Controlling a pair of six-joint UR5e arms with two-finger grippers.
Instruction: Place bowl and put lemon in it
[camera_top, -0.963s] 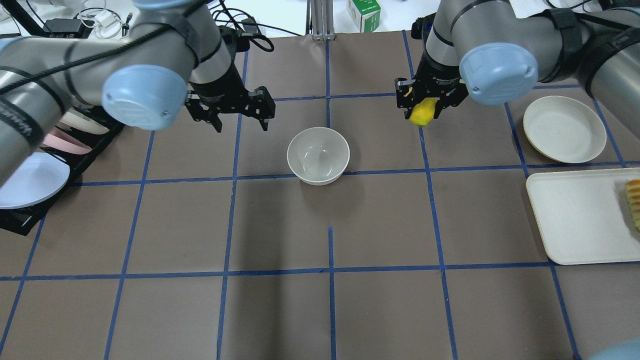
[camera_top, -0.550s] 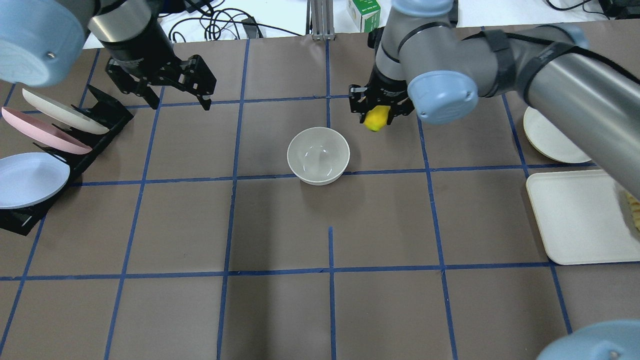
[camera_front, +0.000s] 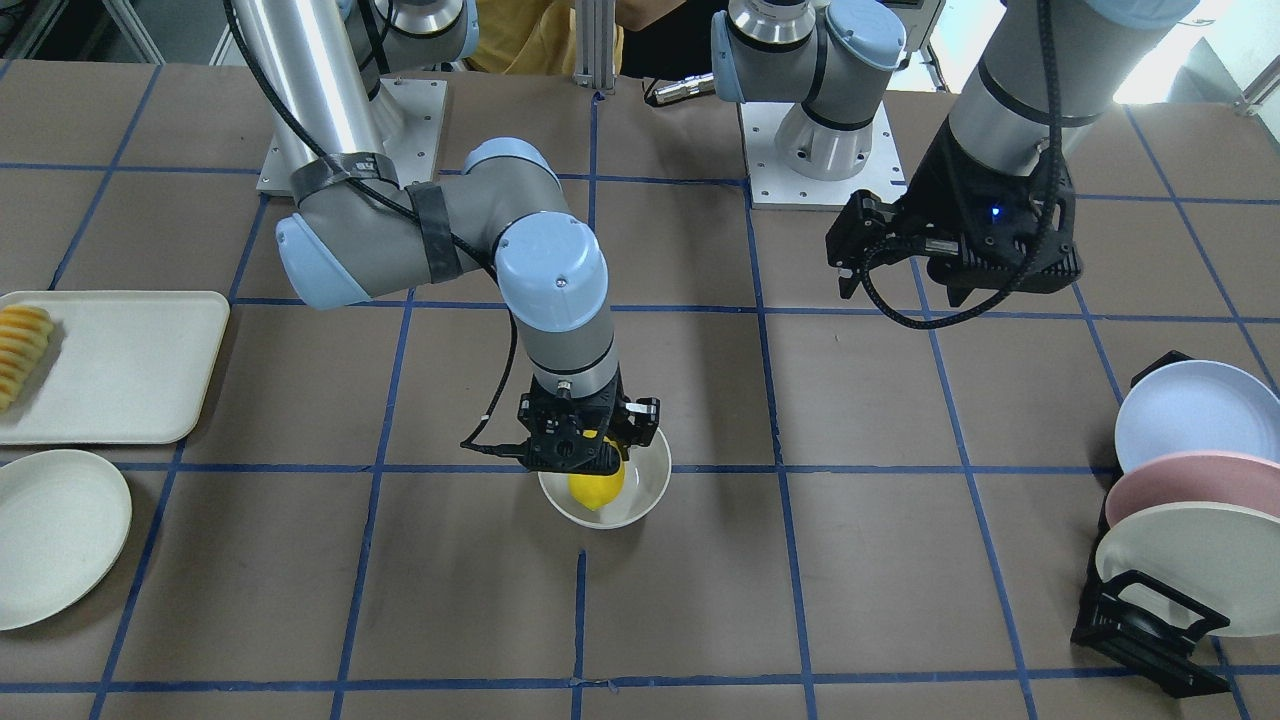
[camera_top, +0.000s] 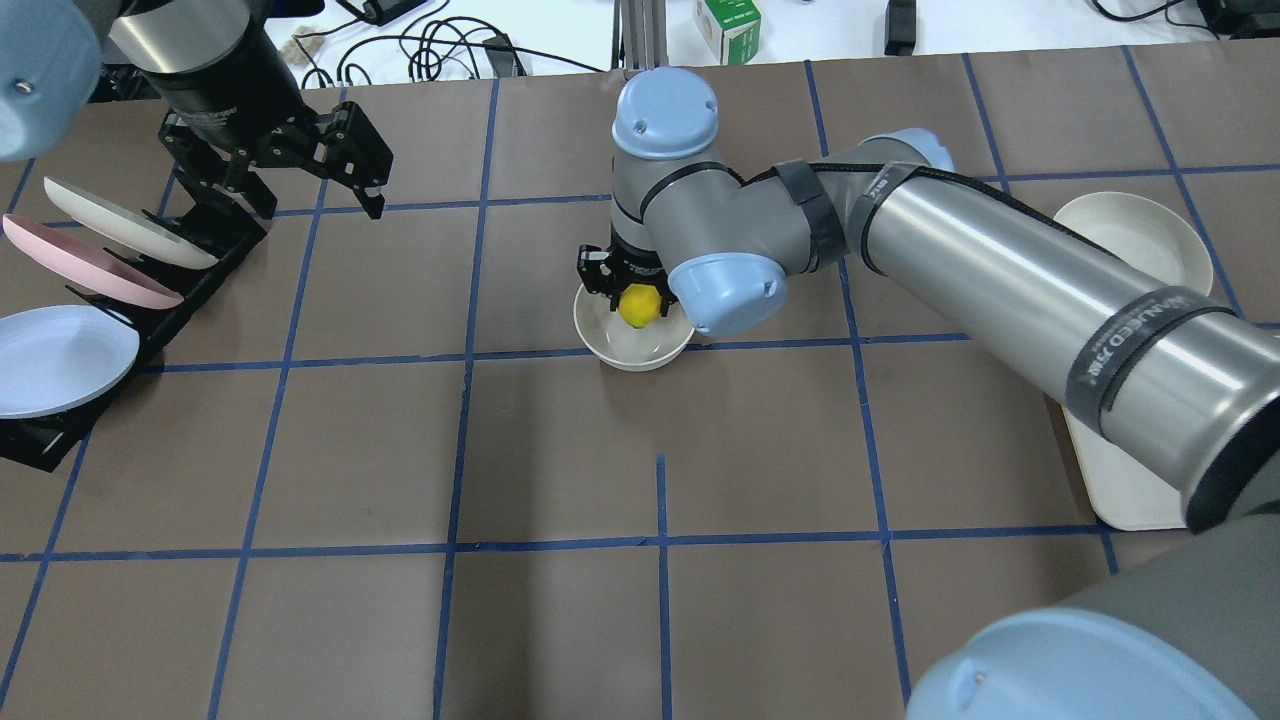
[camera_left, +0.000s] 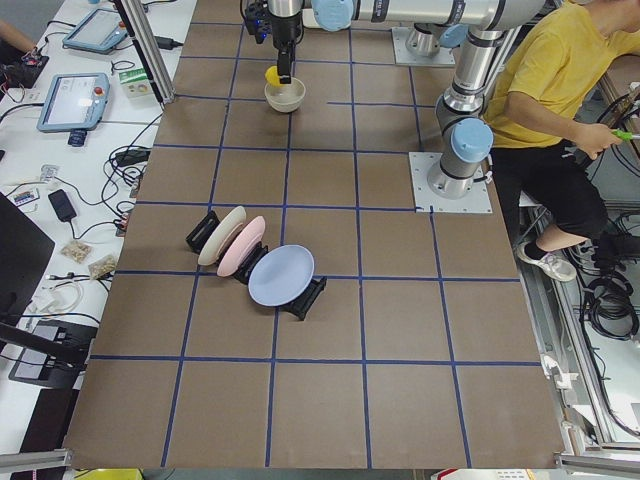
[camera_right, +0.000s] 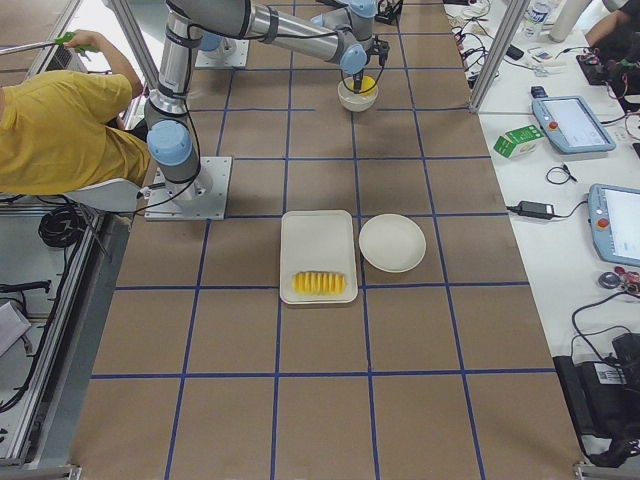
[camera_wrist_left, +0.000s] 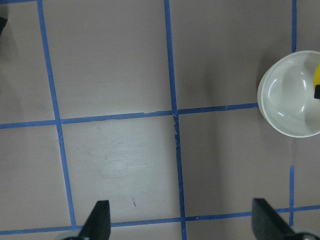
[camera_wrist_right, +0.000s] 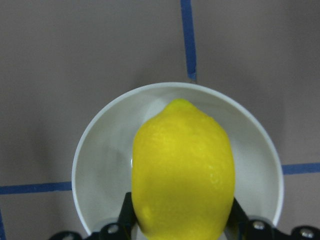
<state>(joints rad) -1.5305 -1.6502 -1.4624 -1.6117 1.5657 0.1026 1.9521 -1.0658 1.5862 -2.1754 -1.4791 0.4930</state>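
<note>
The off-white bowl stands near the table's middle and also shows in the front view. My right gripper is shut on the yellow lemon and holds it right over the bowl, tip down, just above the rim. In the right wrist view the lemon fills the middle of the bowl. My left gripper is open and empty above the table at the back left, far from the bowl. The left wrist view shows the bowl at its right edge.
A black rack with several plates stands at the left edge, just beside my left gripper. A cream plate and a white tray with ridged sliced food lie on the right side, partly under my right arm.
My right gripper carried the lemon leftward from the back right to over the bowl and lowered it. My left arm pulled back to the far left, near the plate rack.
</note>
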